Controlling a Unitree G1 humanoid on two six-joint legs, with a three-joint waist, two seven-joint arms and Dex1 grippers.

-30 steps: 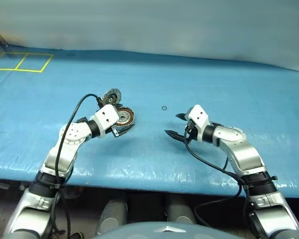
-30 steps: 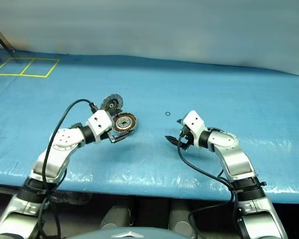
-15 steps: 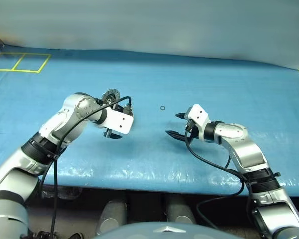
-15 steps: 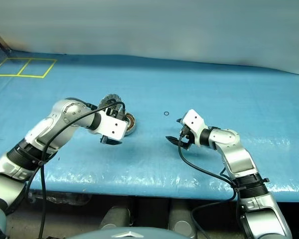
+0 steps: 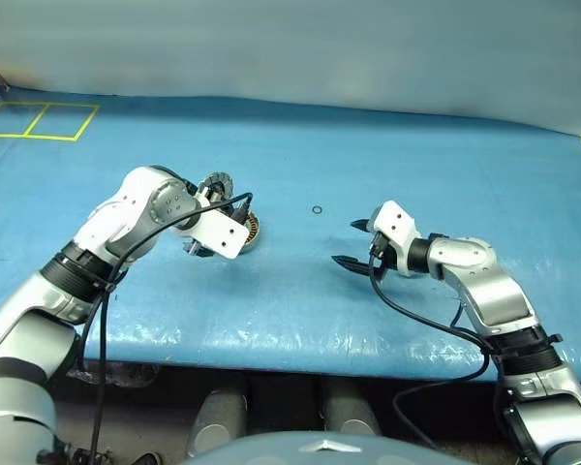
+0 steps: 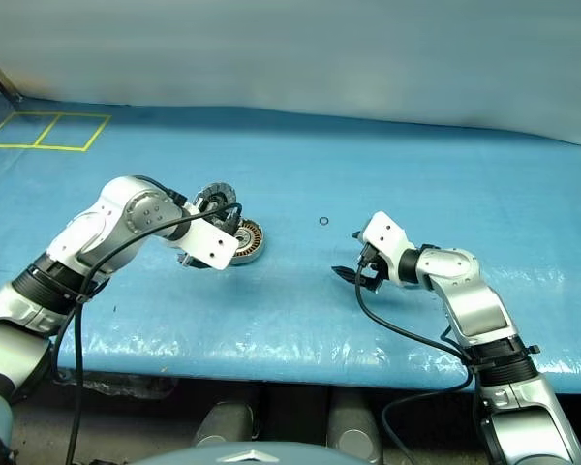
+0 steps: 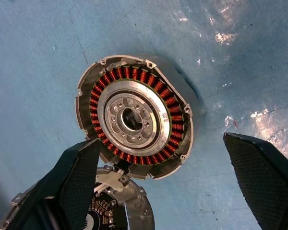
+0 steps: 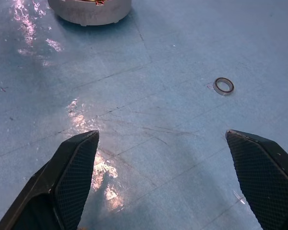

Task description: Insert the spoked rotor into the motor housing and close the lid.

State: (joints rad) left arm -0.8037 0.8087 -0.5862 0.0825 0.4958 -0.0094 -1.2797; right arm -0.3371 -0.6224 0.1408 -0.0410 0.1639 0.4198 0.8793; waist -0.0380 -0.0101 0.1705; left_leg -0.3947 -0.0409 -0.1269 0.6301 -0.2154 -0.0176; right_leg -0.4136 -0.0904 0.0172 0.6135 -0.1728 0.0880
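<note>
**Housing open on the mat, both grippers empty**

The motor housing (image 7: 134, 122) lies face up on the blue mat (image 5: 387, 155), its copper winding ring and silver central hub exposed, which leaves the cavity ready to take a part from above. Whether the spoked rotor is already seated in it, I cannot tell. The lid (image 7: 113, 218) lies flat, joined to the housing's rim; in the head view it sits at about 11 o'clock from the housing, swung clear so that it blocks nothing.

The left gripper (image 7: 168, 191) hangs just over the housing, pointing steeply down, its black fingers (image 7: 74, 179) spread wide and holding nothing. I judge it is lining up over the casing or the lid.

At about 2 o'clock from the housing, well apart, a tiny black ring (image 5: 317, 209) lies alone on the mat. The right gripper (image 5: 351, 242) waits at about 3 o'clock, clear of the work, fingers wide and empty, aimed toward the housing.

No brand, label or readable writing shows. Yellow tape squares (image 5: 39, 121) mark the mat's far left corner.
</note>
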